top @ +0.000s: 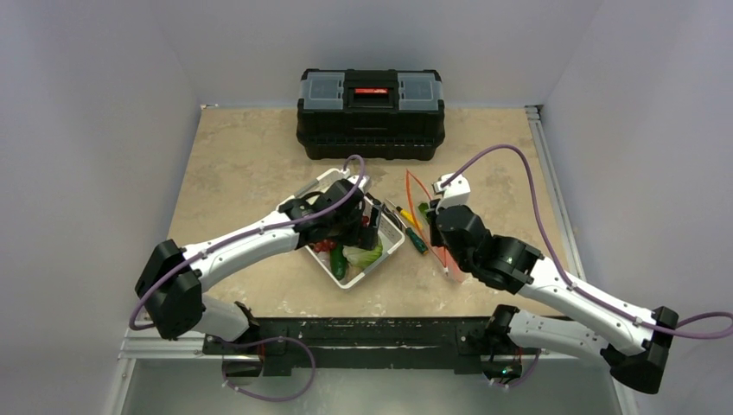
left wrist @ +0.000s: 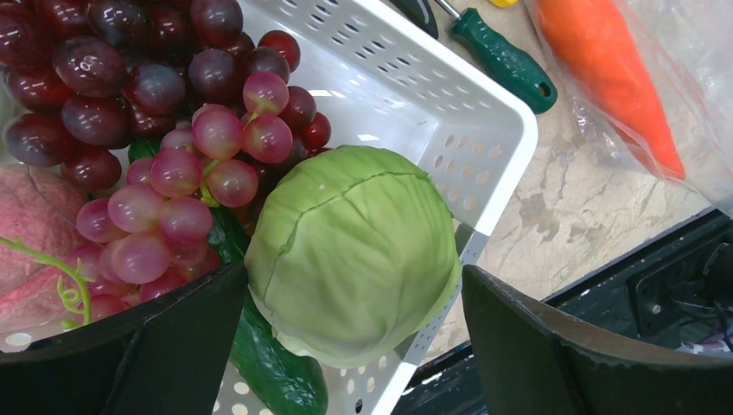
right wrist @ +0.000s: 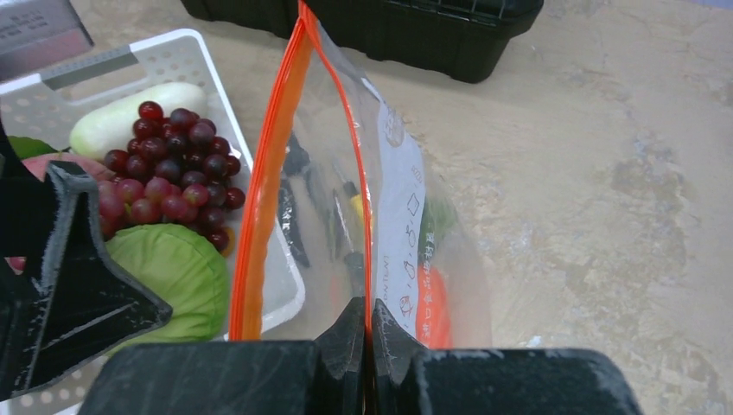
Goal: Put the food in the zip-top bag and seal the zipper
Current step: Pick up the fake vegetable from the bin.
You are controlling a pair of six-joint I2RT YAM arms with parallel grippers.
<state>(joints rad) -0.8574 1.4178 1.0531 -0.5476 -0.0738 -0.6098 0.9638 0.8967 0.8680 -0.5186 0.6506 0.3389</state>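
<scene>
Passage into the zip-top bag [right wrist: 398,216] is left by its parted zipper [right wrist: 268,190]; the cabbage [left wrist: 350,251] is crowded by grapes [left wrist: 173,130] and the white basket [left wrist: 484,130].

Left arm [top: 251,238] extends from the near edge toward bench centre. Left gripper [left wrist: 354,275] is angled downward, jaws spread wide. Right arm [top: 562,290] reaches from the near right corner toward centre. Right gripper [right wrist: 367,318] has its jaws pressed together on the mouth edge of the zip-top bag [right wrist: 406,207].
</scene>
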